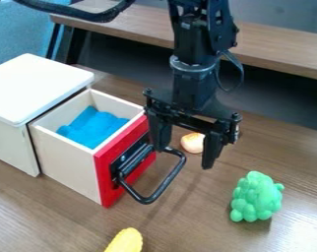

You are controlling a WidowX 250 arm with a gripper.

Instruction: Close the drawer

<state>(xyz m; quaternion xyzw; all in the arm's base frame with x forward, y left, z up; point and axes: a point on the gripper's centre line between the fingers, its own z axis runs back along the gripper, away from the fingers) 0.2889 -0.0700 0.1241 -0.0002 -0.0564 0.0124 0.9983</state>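
One steady push, best squarely on the red front panel [105, 174], for the probably light, stiff drawer [66, 165] jutting out from the white cabinet [36, 88], with the gripper [185, 156] empty and spread apart near the black handle [164, 187]

The wooden table [194, 226] carries a white cabinet [36, 86], a green toy [256, 197], a yellow piece [126, 241] and an orange piece [193, 142].

One white-topped cabinet [36, 86]; one drawer [66, 165]; one black handle [162, 190]; one blue bundle [95, 126]; one green bumpy toy [256, 197]; one yellow toy [126, 241]; one small pale orange toy [193, 142]; seven kinds, one of each.
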